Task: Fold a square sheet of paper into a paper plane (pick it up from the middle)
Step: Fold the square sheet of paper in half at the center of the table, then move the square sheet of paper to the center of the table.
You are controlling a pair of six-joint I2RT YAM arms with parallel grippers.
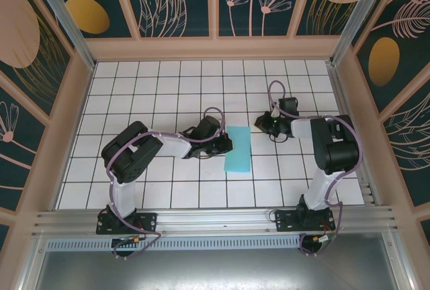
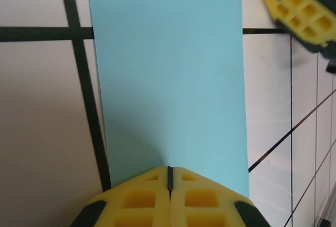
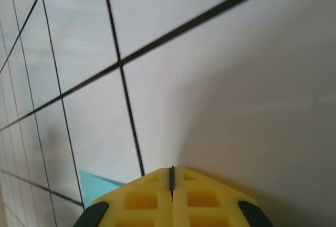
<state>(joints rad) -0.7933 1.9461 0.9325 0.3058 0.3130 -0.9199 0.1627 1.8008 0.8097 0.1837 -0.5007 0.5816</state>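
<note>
Skewing is the risk: left gripper (image 2: 169, 172) and right gripper (image 3: 171, 172), jaws closed tight and empty, could drag the light-blue sheet (image 2: 168, 80) sideways.

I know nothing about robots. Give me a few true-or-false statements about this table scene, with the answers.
1. The light-blue paper lies flat on the gridded table. True.
2. The paper is already a pointed dart. False: it is a plain rectangle, longer than it is wide.
3. The jaws of the left gripper are shut, on the paper, in from its edges. True.
4. The right gripper holds the paper in the air. False: its jaws are shut on nothing, over a white tile beside the paper's corner.
</note>
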